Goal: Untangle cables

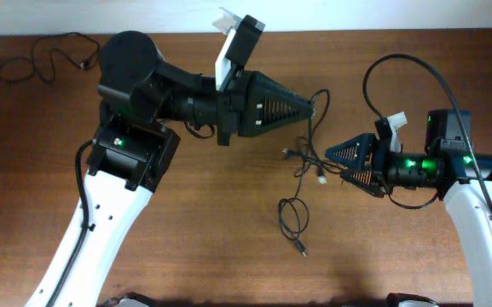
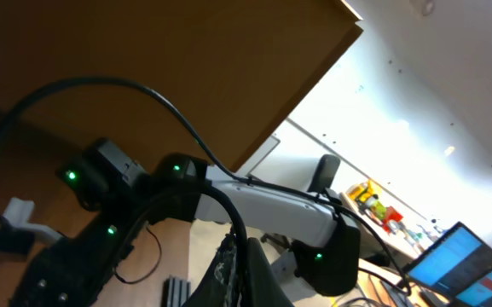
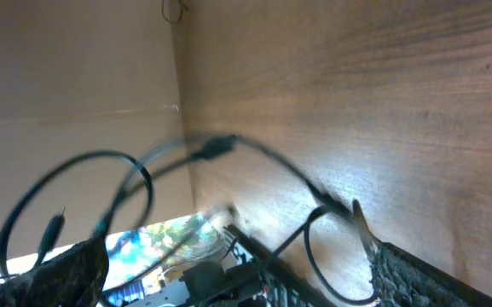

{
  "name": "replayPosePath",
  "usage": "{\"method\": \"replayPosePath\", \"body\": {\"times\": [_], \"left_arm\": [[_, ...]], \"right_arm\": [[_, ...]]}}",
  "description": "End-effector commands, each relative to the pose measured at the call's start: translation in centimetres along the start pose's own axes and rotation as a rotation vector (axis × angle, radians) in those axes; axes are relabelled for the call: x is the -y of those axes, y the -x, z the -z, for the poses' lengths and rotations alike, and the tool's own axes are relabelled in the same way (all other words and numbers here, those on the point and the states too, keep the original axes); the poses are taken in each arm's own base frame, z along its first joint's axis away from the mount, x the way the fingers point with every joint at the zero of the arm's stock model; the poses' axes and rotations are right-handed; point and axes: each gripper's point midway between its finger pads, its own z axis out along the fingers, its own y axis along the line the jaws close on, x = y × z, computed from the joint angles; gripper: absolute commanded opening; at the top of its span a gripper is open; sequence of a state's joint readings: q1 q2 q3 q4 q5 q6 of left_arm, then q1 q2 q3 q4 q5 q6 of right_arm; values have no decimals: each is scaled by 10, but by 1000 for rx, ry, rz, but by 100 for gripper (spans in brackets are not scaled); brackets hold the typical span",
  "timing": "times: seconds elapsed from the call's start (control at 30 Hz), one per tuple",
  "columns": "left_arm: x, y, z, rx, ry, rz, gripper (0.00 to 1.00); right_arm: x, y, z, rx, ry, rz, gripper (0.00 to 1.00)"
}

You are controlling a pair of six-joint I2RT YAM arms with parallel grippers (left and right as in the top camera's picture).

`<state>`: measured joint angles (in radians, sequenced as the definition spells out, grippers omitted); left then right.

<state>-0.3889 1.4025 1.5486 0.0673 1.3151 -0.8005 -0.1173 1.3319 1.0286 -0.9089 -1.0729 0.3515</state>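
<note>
My left fingers (image 1: 311, 107) are closed at the far end of the cables (image 1: 300, 159), but I cannot tell if they pinch a strand. My right fingers (image 1: 341, 162) gape just right of the knot. One cord (image 1: 41, 58) lies apart at the worktop (image 1: 228, 222)'s far left; the middle bundle looks tangled.

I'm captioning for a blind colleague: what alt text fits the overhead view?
Thin black cables hang tangled above a wooden table between two robot arms. The left gripper is shut on one strand; the right gripper stands open beside the tangle.
</note>
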Motion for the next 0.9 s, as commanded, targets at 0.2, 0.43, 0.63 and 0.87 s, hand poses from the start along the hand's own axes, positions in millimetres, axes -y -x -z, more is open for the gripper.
{"method": "replayPosePath", "body": {"times": [0.2,0.43,0.63,0.87], "left_arm": [[5,7,1,27,17,-83,0],[11,1,1,-8,-18,-84,0],[16,6,1,5,-29,-151,0],[17,8,1,11,-28,-244,0]], "right_arm": [[-9,-2,4,-1,20,52,99],[-20,21,5,74,46,108,98],[-27,-3,-16,-25,38,122,98],[-24,-28,-32,-111,-12,104,98]]}}
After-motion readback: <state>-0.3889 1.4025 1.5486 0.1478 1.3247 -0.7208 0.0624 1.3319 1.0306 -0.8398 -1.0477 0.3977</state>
